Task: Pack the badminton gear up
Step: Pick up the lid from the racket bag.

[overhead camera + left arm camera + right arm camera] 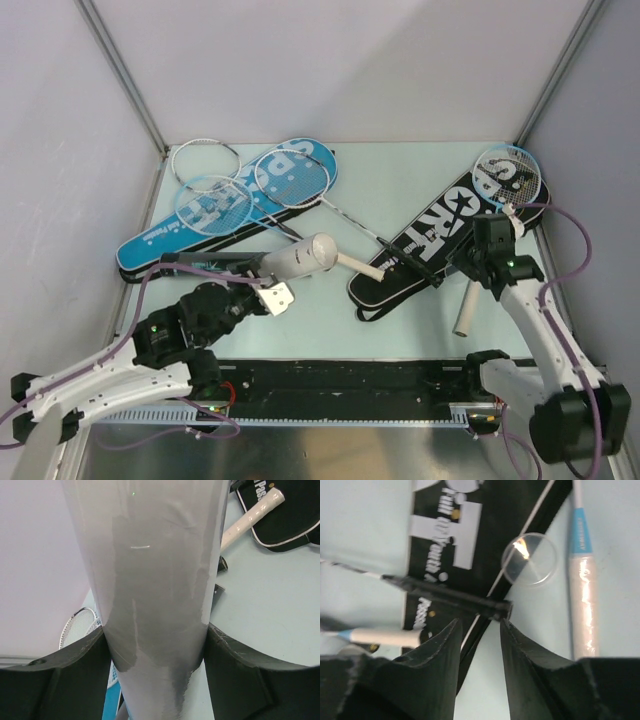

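— Any writing legible?
— "SPORT" in big white letters on the blue cover (215, 215), left on the tabletop (400, 330). Same word on the black cover (435, 240), right. Smaller print beneath on both, partly readable on the black one: "Full of Youth".
— Counts?
— Two covers. Four rackets (508, 175), going by the heads: one just beyond the blue cover, two overlapping on top of it, one on the black cover's wide end. Two white grips, two dark ones. One white shuttle tube (300, 258).
— Pincers?
— Left pincer (272, 297) clamped round the white shuttle tube, between the two covers. Right pincer (479, 627) narrowly parted, gripping nothing, over the black cover's edge, near a clear round disc (530, 559).
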Tool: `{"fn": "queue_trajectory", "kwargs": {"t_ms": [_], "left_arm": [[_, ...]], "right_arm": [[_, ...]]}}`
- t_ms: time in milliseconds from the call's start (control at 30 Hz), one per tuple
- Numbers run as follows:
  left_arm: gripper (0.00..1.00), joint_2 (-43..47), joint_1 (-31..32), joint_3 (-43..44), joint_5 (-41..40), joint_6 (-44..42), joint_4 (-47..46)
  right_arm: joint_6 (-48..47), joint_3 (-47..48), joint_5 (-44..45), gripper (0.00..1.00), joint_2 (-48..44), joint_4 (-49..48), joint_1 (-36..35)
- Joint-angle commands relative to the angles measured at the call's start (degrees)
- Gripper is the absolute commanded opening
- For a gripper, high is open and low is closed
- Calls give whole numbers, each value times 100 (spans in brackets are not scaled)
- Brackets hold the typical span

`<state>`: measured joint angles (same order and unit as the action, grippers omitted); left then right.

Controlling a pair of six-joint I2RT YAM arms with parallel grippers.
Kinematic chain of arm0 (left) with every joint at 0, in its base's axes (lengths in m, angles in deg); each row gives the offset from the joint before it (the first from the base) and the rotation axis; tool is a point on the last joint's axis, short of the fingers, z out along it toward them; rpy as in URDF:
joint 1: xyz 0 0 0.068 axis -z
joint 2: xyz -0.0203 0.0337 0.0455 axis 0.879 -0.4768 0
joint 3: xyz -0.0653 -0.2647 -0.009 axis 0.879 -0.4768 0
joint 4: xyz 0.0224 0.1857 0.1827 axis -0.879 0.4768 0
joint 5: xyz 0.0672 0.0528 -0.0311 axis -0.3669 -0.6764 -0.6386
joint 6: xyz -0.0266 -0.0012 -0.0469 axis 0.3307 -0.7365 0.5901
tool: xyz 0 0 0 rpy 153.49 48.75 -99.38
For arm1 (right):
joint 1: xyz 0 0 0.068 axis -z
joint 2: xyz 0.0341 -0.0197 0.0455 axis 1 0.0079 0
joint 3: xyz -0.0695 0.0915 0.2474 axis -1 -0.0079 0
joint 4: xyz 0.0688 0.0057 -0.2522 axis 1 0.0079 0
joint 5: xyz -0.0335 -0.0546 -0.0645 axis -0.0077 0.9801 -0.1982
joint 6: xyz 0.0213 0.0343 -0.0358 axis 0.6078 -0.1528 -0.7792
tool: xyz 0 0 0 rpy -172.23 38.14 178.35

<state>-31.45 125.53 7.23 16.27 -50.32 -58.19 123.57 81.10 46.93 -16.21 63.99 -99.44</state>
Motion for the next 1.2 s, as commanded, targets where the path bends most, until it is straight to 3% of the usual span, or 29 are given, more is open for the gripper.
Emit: {"fn": "queue_trajectory", "kwargs": {"t_ms": [0,333,567,767,967,1167], "left_arm": [[29,49,34,-23,59,30,-317],[29,-71,33,69,317,105,-321],[28,59,33,39,327,130,-320],[28,26,33,35,297,109,-321],[28,1,33,10,211,95,-316],[27,-15,33,20,144,129,-315]], "right_arm": [[-553,-93,-533,40,698,-810,558],[-758,104,-590,42,2469,-1549,900],[-670,185,-548,43,3162,-1805,936],[-660,192,-656,28,3409,-1970,941],[-660,192,-486,4,3336,-1909,931],[-863,246,-309,0,2955,-1812,938]]}}
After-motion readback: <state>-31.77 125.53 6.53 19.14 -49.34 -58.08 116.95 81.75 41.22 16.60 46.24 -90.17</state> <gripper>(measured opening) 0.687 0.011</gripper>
